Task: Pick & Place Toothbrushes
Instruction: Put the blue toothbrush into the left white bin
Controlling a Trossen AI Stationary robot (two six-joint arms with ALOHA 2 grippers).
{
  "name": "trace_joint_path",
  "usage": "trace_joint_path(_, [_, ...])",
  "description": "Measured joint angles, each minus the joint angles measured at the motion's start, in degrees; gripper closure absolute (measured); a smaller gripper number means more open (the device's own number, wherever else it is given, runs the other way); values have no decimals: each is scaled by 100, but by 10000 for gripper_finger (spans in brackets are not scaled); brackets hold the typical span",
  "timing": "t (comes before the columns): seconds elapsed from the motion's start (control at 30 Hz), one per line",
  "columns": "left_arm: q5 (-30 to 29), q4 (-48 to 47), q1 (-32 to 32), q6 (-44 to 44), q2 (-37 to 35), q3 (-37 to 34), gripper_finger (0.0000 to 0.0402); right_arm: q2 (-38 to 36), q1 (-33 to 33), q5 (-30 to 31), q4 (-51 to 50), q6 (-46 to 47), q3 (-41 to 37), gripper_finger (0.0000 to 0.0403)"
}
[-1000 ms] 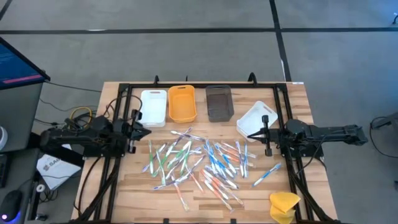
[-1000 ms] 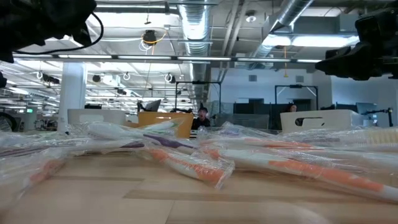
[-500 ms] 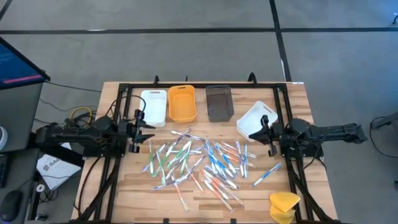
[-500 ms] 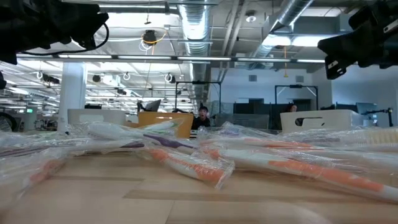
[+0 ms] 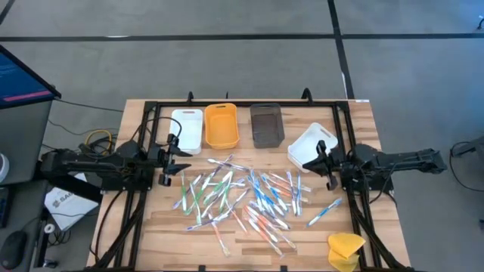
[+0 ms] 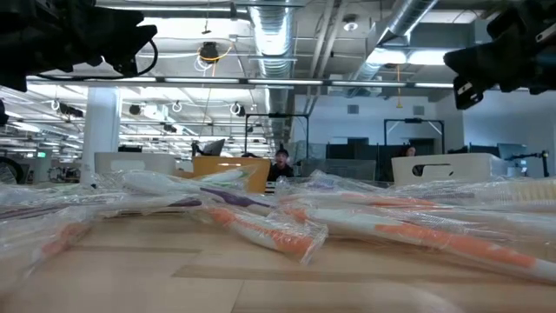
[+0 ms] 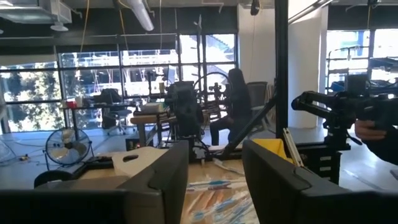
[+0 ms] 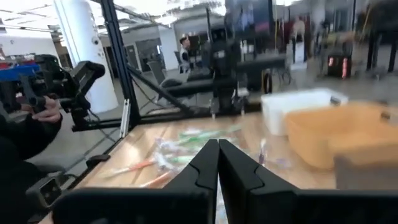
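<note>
Toothbrushes (image 5: 238, 196) scattered in a loose heap across the middle of the table (image 5: 166, 227), many in clear wrappers, handles blue, green, pink and white. One blue brush (image 5: 325, 211) apart from the heap, toward the right edge.

Along the far side, side by side: white tray (image 5: 187, 130), orange tray (image 5: 221, 125), brown tray (image 5: 266, 125). A second white tray (image 5: 311, 146) tilted, just beside the right arm. Yellow lump (image 5: 345, 250) at the near right corner.

Left gripper (image 5: 178, 161) above the table's left edge, pointing toward the heap, clear of every brush; jaws apart, with a plain gap between the two fingers (image 7: 158, 180) in the wrist view, nothing between them.

Right gripper (image 5: 313, 163) above the right edge, facing the heap, close to the tilted tray, touching or not hard to tell from above; jaws pressed together, fingers (image 8: 205, 165) meeting at a point, empty.

In the low view, wrapped brushes (image 6: 261, 228) flat on the wood, both arms high overhead. People seated at desks in the room beyond.
</note>
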Motion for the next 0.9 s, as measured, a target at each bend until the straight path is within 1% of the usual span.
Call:
trace_joint_path(0.03, [-2, -1, 0, 1, 2, 0, 259, 4, 2, 1, 79, -335, 1, 394])
trace_joint_path(0.1, [-26, 12, 0, 1, 0, 0, 261, 22, 11, -1, 157, -1286, 4, 393])
trace_joint_path(0.17, [-162, 16, -2, 1, 0, 0, 262, 22, 8, -1, 255, -2032, 4, 396])
trace_joint_path(0.23, [-315, 18, 0, 1, 0, 0, 264, 22, 8, 1, 390, -2241, 4, 401])
trace_joint_path(0.33, [-483, 23, -1, 1, 0, 0, 265, 21, 8, 9, 771, -2104, 62, 399])
trace_joint_path(0.4, [-483, 25, -1, 1, 0, 0, 266, 20, 8, 50, 660, -2038, 284, 389])
trace_joint_path(0.5, [-485, 25, 0, 1, 0, 0, 265, 60, 12, 194, 20, -2120, 774, 364])
trace_joint_path(0.63, [-509, 36, -2, 1, 0, 0, 264, 454, 64, 517, -948, -2218, 1546, 326])
trace_joint_path(0.73, [-507, 36, -1, -43, 0, 0, 264, 968, 263, 819, -1989, -2136, 2272, 300])
trace_joint_path(0.9, [-507, 36, 0, -10, 0, 0, 269, 2146, 850, 1564, -3478, -1217, 3598, 270])
